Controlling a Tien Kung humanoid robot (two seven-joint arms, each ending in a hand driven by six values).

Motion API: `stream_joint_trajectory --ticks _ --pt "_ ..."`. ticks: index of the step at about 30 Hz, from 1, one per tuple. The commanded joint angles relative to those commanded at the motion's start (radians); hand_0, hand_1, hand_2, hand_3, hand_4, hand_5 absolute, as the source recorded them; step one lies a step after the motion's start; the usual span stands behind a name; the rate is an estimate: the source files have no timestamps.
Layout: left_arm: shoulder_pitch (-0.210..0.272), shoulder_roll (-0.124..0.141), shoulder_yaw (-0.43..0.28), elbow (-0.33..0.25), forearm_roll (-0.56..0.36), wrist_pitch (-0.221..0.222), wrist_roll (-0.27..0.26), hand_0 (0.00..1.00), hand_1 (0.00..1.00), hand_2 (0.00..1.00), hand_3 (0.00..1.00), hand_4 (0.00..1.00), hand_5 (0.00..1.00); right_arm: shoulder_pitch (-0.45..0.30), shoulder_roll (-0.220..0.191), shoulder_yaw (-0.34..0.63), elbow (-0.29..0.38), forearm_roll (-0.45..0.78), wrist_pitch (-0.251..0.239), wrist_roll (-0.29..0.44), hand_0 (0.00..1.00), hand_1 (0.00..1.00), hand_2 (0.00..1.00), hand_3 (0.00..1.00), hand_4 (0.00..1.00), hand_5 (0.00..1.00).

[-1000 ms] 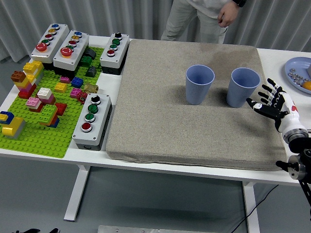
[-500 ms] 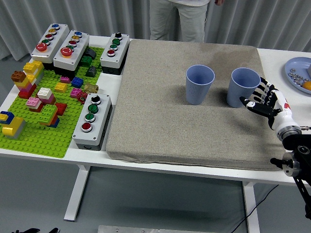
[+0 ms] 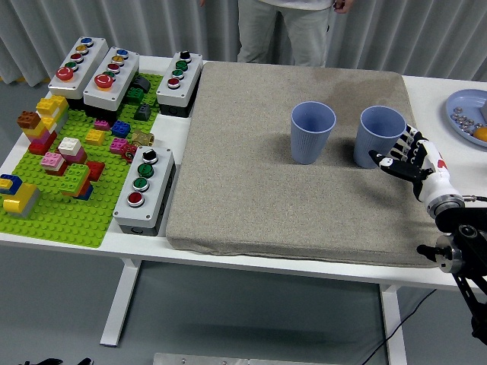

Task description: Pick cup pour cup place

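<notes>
The right robot hand [image 3: 402, 155] reached in from the right edge of the white worktop [image 3: 228, 255], its black-and-white fingers [image 3: 389, 161] spread open and holding nothing. The fingertips stood just beside the right-hand wall of the right blue plastic cup [image 3: 377, 136]; contact could not be confirmed. That cup stood upright on the grey-brown fabric mat [image 3: 289, 167] near the mat's right edge. A second blue plastic cup [image 3: 313, 131], also upright, stood to its left, apart from it, toward the mat's far centre. A blue plate [image 3: 468, 114] holding small items sat at the worktop's far right edge. On the left part of the worktop lay a green building-brick baseplate [image 3: 65, 194] carrying coloured bricks, with grey push-button boxes along its far edge and one grey push-button box [image 3: 144, 187] between the baseplate and the mat. A person in light trousers [image 3: 281, 30] stood at the far side of the worktop.
</notes>
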Motion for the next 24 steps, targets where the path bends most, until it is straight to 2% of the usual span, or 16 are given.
stream_joint_trajectory --ticks 24 --pt "-0.008 0.000 0.009 0.000 -0.014 0.002 -0.005 0.763 0.769 0.832 0.704 0.498 0.998 0.023 0.007 0.012 -0.024 -0.002 0.009 -0.004 0.889 0.826 0.888 0.895 0.825 0.074"
